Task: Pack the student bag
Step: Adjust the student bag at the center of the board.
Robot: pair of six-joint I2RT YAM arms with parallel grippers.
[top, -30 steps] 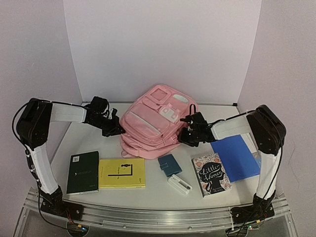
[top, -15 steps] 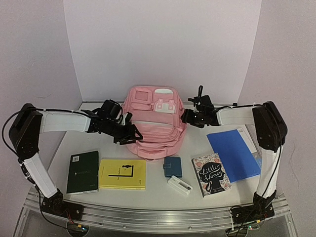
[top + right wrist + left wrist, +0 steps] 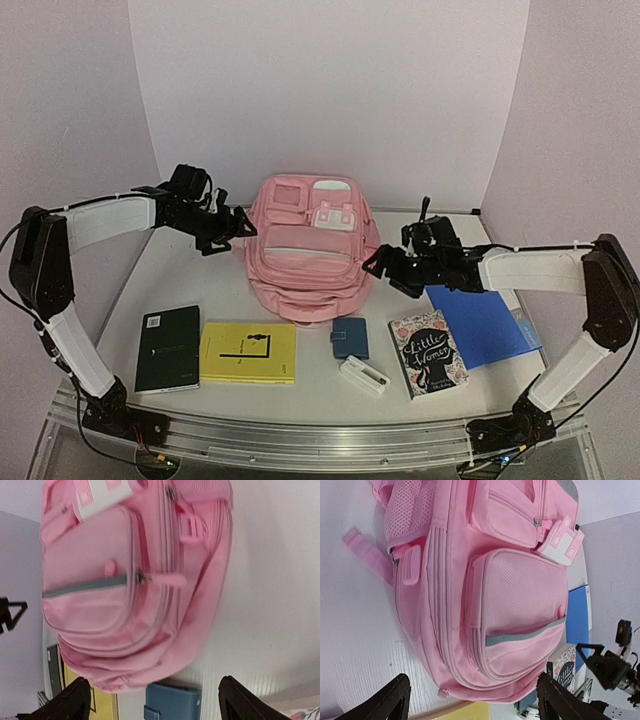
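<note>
The student bag [image 3: 310, 245], a big pink backpack with grey strips, lies front-up at the middle back of the table. My left gripper [image 3: 232, 227] hovers just off its left side, open and empty. My right gripper [image 3: 385, 265] hangs off the bag's lower right edge, also open and empty. In the left wrist view the student bag [image 3: 485, 590] fills the frame beyond my left gripper [image 3: 472, 705], whose jaws stand wide apart. In the right wrist view the student bag [image 3: 130, 580] lies beyond my right gripper [image 3: 155, 705], likewise spread wide.
In front of the bag lie a dark green book [image 3: 168, 348], a yellow book [image 3: 247, 352], a blue wallet-like case [image 3: 349, 337], a small white object [image 3: 364, 375], a "Little Women" book [image 3: 427, 353] and a blue folder [image 3: 478, 322]. White walls close in the back and sides.
The bag was turned square to the front and set down. Both grippers opened and let go of it; the left drew back up-left, the right up.
</note>
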